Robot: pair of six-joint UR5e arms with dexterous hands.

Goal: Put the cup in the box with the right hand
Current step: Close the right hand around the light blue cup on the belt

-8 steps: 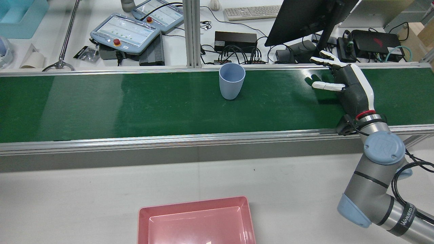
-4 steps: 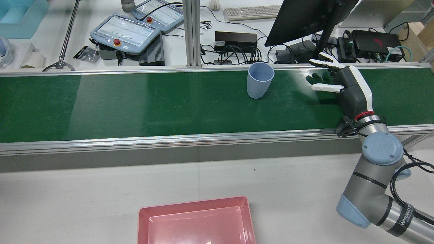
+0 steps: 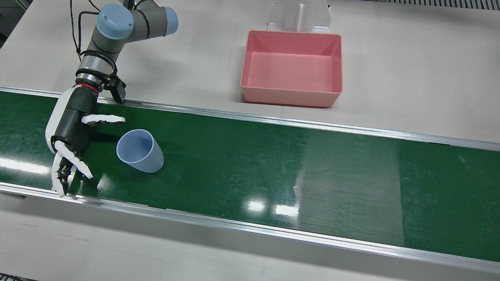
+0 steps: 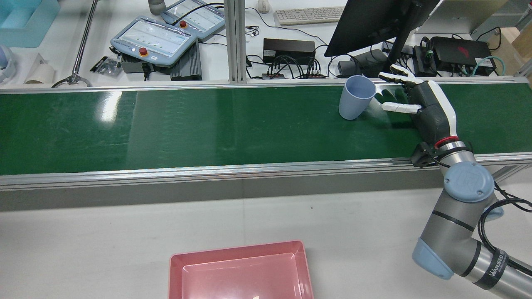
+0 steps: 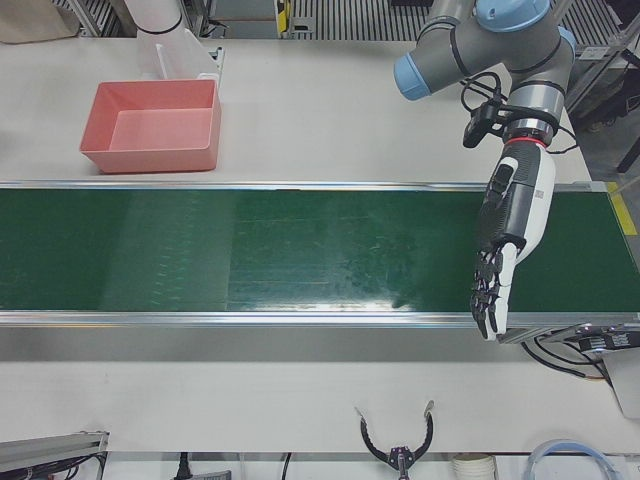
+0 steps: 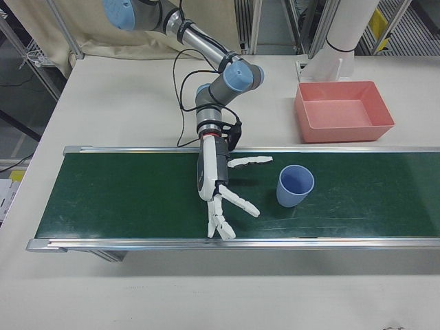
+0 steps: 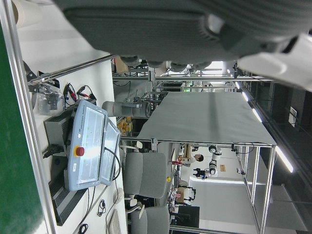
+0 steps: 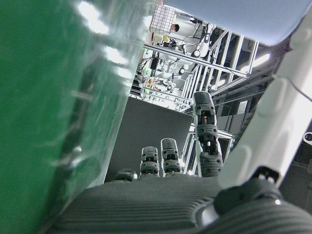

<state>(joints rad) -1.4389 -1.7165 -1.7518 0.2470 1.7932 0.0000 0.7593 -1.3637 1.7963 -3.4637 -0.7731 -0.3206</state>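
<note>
- The pink box point(image 4: 241, 272) is cut off by the rear view's bottom edge — only its far part shows.
- In the right hand view the blue cup point(image 8: 243, 17) fills just the top right corner, blurred, cut by two edges.
- The left-front view misses the cup entirely; the left hand point(image 5: 508, 240) shows there, its palm side turned away.
- The left hand view has a dark blurred hand surface across its top — finger pose unreadable there.

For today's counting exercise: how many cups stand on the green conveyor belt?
1. The blue cup stands upright on the green belt, just beside the open right hand, not touching it. No others are visible.
</note>
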